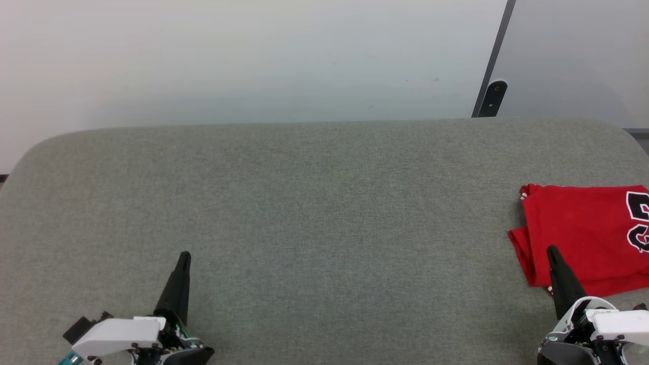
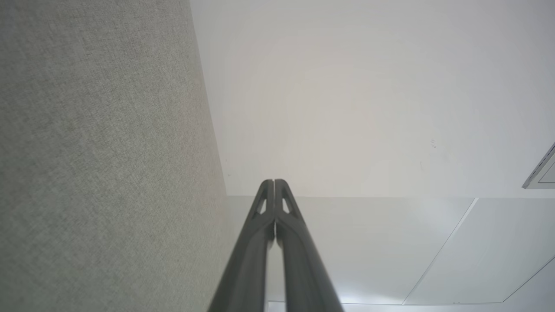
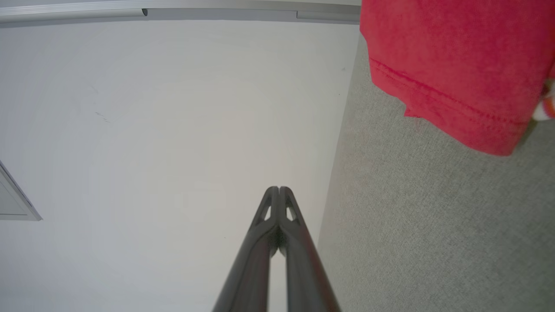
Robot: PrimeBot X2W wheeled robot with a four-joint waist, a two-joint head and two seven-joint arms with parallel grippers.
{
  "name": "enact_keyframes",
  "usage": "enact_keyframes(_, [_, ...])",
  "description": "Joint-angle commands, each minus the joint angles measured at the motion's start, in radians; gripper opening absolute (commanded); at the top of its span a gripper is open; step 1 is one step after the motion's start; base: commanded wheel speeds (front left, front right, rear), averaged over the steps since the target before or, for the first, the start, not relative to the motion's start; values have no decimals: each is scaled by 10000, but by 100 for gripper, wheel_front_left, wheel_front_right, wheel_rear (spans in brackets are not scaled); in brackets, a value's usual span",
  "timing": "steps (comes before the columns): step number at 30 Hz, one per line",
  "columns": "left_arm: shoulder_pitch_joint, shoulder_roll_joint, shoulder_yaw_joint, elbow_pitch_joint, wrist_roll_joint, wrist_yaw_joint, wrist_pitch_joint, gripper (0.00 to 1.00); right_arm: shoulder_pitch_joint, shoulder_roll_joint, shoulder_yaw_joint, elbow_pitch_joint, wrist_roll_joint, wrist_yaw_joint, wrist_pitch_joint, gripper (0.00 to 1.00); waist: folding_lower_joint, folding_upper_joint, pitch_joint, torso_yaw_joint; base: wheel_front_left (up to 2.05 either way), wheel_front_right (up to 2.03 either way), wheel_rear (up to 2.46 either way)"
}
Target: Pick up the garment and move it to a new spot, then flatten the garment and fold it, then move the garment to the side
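My left gripper has its two dark fingers pressed together tip to tip, with nothing between them. It sits above the near left part of the grey fabric-covered table, fingers pointing toward the table's far edge. My right gripper is closed the same way and also grips nothing; it is over the table's near right part.

The garment lies on the table's right end as a flat, folded red block, well apart from the left gripper. Black lettering with white outlines shows on its top face toward the table's right edge, where the head view cuts the garment off. A bit of red-and-white trim peeks out at its far left corner.

From the head camera the right fingers cross the garment's near left corner. From the right wrist camera, the stitched red hem lies off to one side of the fingertips, with bare table between them.

A pale wall rises behind the table's far edge.
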Motion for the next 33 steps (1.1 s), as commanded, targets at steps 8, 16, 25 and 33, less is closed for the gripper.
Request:
enact_keyframes(8, [-108, -7, 24, 4, -29, -53, 21, 0, -29, 33, 4, 1, 37, -7, -15, 0, 0, 0, 0, 0, 0, 0, 0])
enact_keyframes(16, [-108, -7, 23, 2, -30, -52, 20, 0, -29, 31, 6, 0, 38, -7, -16, 0, 0, 0, 0, 0, 0, 0, 0])
enact_keyframes(25, [-107, -7, 23, 5, -31, -52, 19, 0, -29, 31, 7, 0, 39, -7, -17, 0, 0, 0, 0, 0, 0, 0, 0])
enact_keyframes(33, [-107, -7, 22, 3, -31, -52, 19, 0, -29, 31, 8, 0, 40, -7, -18, 0, 0, 0, 0, 0, 0, 0, 0])
